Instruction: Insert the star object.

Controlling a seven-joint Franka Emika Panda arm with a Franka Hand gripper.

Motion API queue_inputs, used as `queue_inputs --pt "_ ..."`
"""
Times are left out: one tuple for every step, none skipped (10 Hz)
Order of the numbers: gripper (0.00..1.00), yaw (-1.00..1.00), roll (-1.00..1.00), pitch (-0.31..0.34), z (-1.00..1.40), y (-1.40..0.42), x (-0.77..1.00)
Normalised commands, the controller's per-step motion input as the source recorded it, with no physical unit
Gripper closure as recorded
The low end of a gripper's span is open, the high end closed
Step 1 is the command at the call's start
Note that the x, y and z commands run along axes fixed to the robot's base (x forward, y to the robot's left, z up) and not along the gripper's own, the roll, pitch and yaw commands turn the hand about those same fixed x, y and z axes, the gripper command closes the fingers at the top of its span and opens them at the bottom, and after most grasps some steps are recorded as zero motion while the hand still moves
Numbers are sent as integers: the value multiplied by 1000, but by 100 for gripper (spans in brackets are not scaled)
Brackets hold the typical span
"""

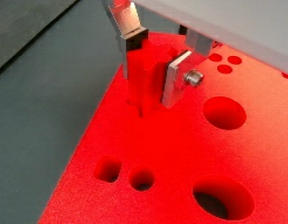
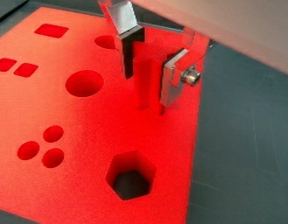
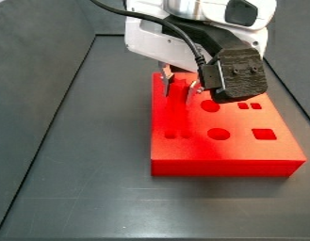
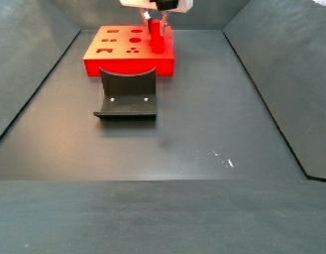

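The star object (image 1: 144, 83) is a slim bright red peg held upright between my fingers; it also shows in the other wrist view (image 2: 149, 83). Its lower end meets the top of the big flat red block (image 1: 122, 188) near one edge; I cannot tell how deep it sits. My gripper (image 1: 156, 74) is shut on the peg, directly over the block, seen too in a side view (image 3: 180, 87). In the far side view the gripper (image 4: 158, 22) stands over the block (image 4: 112, 50), and the peg (image 4: 158, 30) shows below it.
The block has round holes (image 1: 224, 112), a hexagon hole (image 2: 130, 176) and square holes (image 2: 50, 31). A dark grey curved holder (image 4: 127, 92) lies on the dark floor in front of the block. Dark walls (image 4: 40, 69) close in the floor.
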Motion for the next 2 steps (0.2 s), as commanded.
queue_inputs --pt "100 -140 26 -164 -577 0 -100" --pt "100 0 0 0 0 0 0"
